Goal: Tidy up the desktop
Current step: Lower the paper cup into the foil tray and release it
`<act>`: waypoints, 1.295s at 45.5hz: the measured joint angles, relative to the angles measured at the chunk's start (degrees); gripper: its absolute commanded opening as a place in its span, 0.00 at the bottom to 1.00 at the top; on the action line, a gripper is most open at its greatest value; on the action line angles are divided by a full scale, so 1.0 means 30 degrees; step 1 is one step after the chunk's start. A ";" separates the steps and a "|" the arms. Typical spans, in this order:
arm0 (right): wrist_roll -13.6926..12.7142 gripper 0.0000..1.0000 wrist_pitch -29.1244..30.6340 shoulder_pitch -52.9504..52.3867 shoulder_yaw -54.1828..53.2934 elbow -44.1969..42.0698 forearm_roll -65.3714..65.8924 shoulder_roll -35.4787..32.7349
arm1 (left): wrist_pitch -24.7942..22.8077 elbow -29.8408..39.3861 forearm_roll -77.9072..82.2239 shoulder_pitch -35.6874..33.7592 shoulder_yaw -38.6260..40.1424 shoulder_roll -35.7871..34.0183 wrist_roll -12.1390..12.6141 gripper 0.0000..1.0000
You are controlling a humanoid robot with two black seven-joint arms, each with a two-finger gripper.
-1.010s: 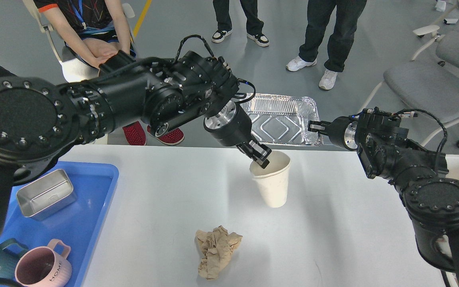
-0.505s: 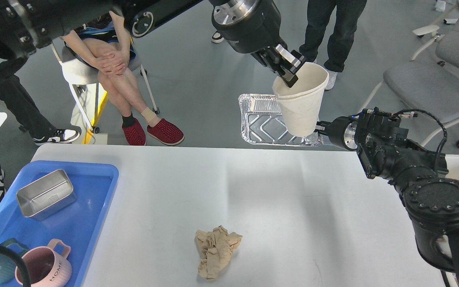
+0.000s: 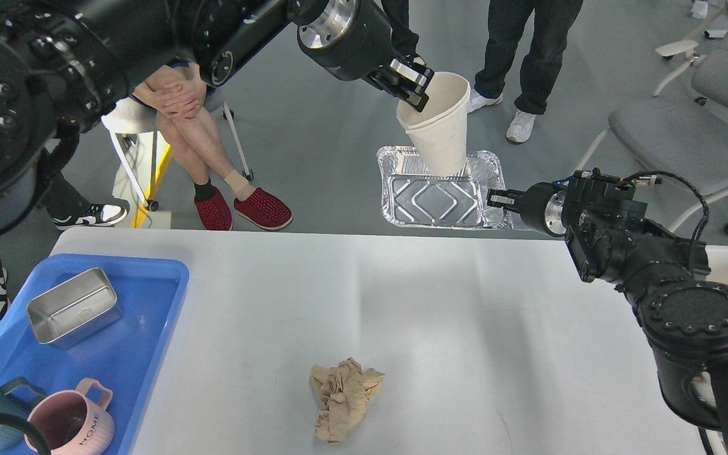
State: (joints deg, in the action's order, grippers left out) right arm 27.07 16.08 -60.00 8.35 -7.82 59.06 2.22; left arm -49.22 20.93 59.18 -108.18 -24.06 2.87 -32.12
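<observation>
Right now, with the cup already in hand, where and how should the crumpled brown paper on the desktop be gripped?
Probably from straight above, pinching across the narrower lower part of the crumpled paper. It lies loose and low on the desktop, longer front to back, with nothing beside it, so its raised folds give the fingers purchase.

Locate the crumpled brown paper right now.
In the head view, the crumpled brown paper lies on the desktop near its front edge, about mid-width. It sits right of the blue tray, with both grippers well away from it.
</observation>
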 measured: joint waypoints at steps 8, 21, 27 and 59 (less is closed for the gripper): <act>0.0029 0.00 0.0000 -0.0013 -0.0005 0.0025 0.0001 0.0023 | 0.1232 -0.2206 -0.0049 0.2033 -0.0242 0.1672 0.0116 0.01; 0.0060 0.00 0.0000 -0.0069 -0.0003 0.0028 0.0000 -0.0007 | 0.3553 -0.3735 -0.0126 0.4282 -0.0766 0.2607 0.1204 0.02; 0.0060 0.00 0.0000 -0.0090 -0.0002 0.0028 0.0000 -0.0012 | 0.5109 -0.3782 -0.0238 0.5226 -0.0789 0.2659 0.2129 0.03; 0.0089 0.00 0.0001 -0.0099 -0.0031 0.0027 -0.0052 -0.0038 | 0.7861 -0.3703 -0.1379 0.7607 -0.0535 0.2705 0.3908 0.15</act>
State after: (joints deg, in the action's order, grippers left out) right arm 27.34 16.08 -60.29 8.26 -7.74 58.91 2.11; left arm -25.64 9.83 55.04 -85.36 -25.67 10.99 -20.39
